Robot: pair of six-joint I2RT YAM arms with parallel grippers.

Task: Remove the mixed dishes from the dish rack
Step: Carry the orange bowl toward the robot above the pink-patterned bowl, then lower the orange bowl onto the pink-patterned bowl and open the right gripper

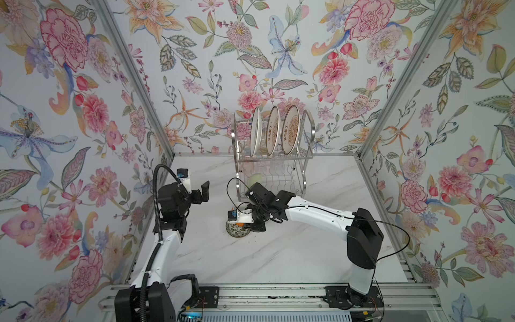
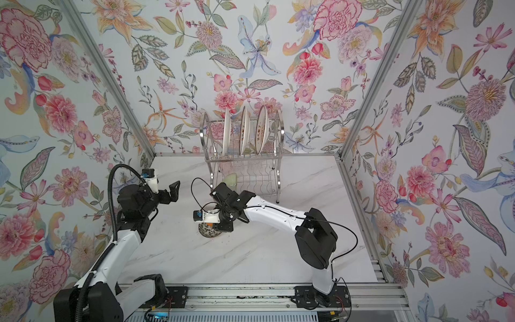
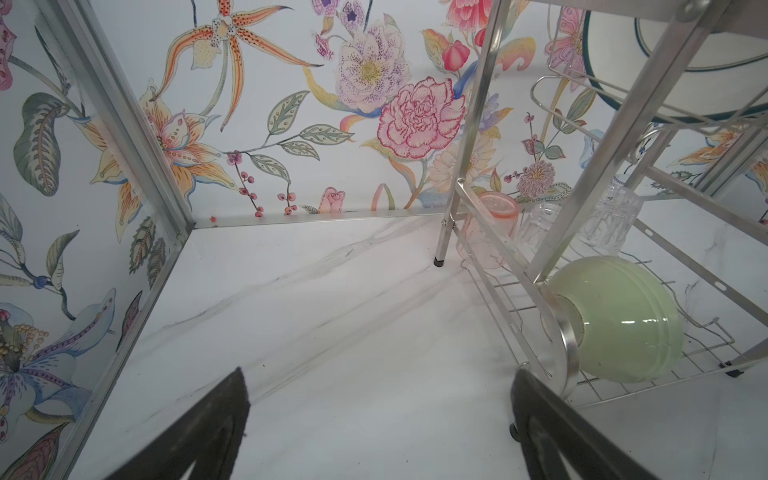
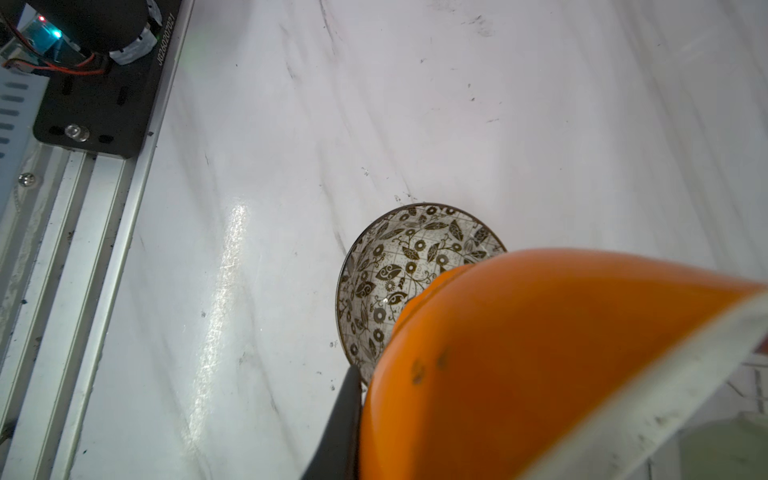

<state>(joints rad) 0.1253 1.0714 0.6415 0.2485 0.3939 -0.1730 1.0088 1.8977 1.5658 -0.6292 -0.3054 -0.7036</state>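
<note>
Both arms wear white link shells between black joint housings. The left arm (image 1: 170, 242) carries a ribbed black conduit (image 1: 155, 195); the right arm (image 1: 315, 213) trails thin black cable (image 1: 408, 239). Each wrist bears a white camera mount (image 1: 186, 181) with a blue-fronted module. The left gripper (image 3: 378, 419) has 2 black tapered fingers (image 3: 208, 432). A black base plate (image 4: 95, 112) shows screws, red wires and white lettering.
</note>
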